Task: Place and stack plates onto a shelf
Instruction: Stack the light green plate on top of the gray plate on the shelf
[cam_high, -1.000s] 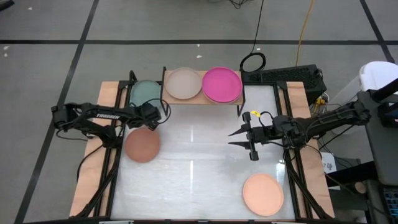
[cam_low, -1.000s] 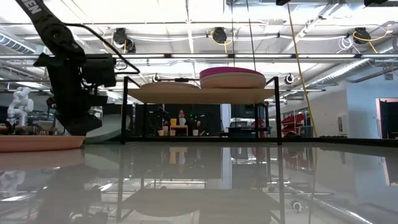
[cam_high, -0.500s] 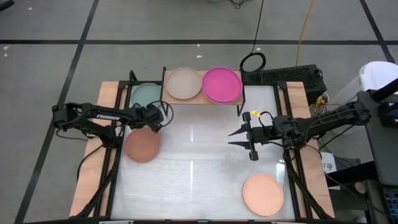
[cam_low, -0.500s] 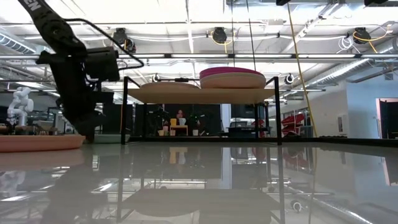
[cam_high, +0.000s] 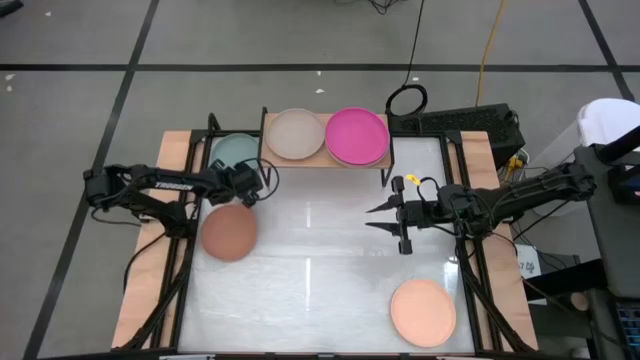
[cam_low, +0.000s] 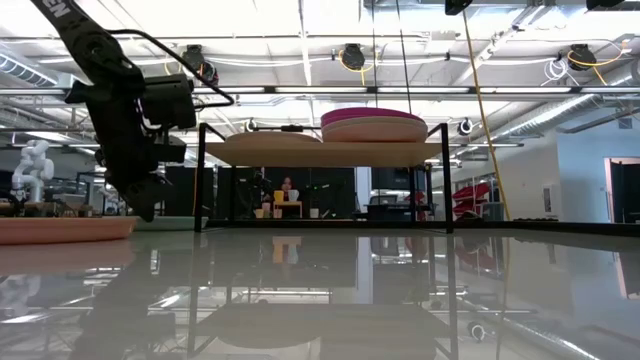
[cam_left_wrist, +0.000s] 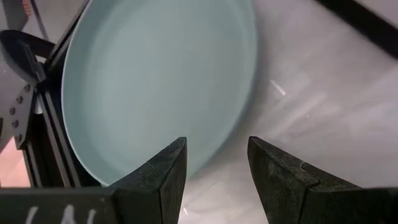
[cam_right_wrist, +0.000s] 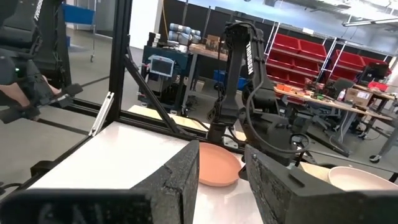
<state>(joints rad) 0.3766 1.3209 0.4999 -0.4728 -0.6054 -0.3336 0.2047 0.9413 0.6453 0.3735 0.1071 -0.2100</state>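
Note:
A teal plate (cam_high: 232, 151) lies flat on the table left of the shelf (cam_high: 325, 158), filling the left wrist view (cam_left_wrist: 155, 81). My left gripper (cam_high: 250, 184) hovers open at its near-right rim (cam_left_wrist: 214, 163), one finger on either side of the rim line, touching nothing I can see. On the shelf's wood top (cam_low: 320, 153) rest a beige plate (cam_high: 295, 133) and a magenta plate (cam_high: 357, 136). The terracotta plate (cam_high: 229, 232) lies just near of the left gripper. A peach plate (cam_high: 423, 312) lies at the near right. My right gripper (cam_high: 376, 218) waits open, mid-right.
The shelf's thin black legs (cam_low: 200, 190) stand on the table at the far edge. Black frame rails (cam_high: 180, 250) run along both sides of the white table top. Bare glossy table surface (cam_high: 320, 260) spreads between the two arms. A person sits far back in the room (cam_low: 287, 185).
My left gripper has shifted a little toward the table's right, along the teal plate's near rim, and its wrist has tipped and risen slightly in the low view. The teal plate has gone from tilted to flat on the table; no other plate has moved.

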